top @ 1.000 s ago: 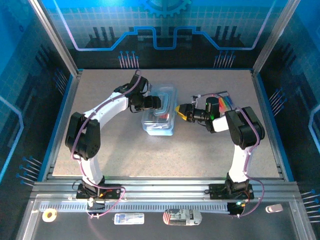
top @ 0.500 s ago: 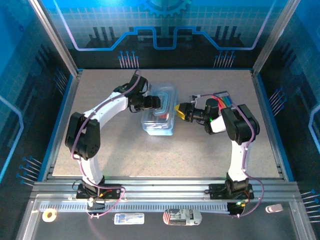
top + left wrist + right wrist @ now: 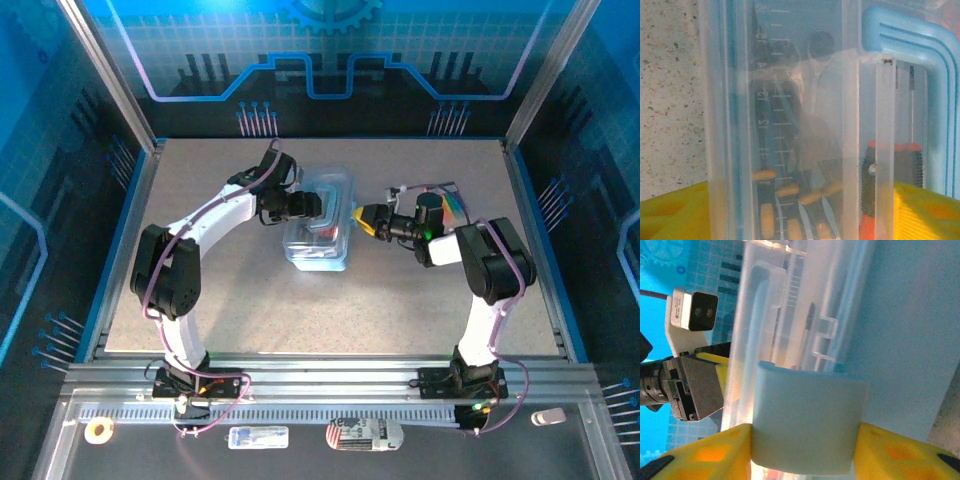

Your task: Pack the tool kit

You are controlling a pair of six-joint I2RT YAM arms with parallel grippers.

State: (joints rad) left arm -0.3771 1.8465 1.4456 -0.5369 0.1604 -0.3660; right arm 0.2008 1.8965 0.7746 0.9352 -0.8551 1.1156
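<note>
Fingers point(image 3: 715, 452) of the right gripper point(image 3: 360, 220) flank the blue latch point(image 3: 807, 420), bite not yet clear, on the case point(image 3: 315, 250) mid-frame in the top view, long axis running up-frame, lying just left of that hand, while beyond it the left gripper point(image 3: 320, 205) straddles it, spread wide, hold unclear.

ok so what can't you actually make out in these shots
- top external: contents of the tool case, too small to tell
- left wrist: tool handles, blurred by the clear plastic, cut off at the bottom edge
- right wrist: whether the right fingers pinch the blue latch, contact edges blurred
</note>
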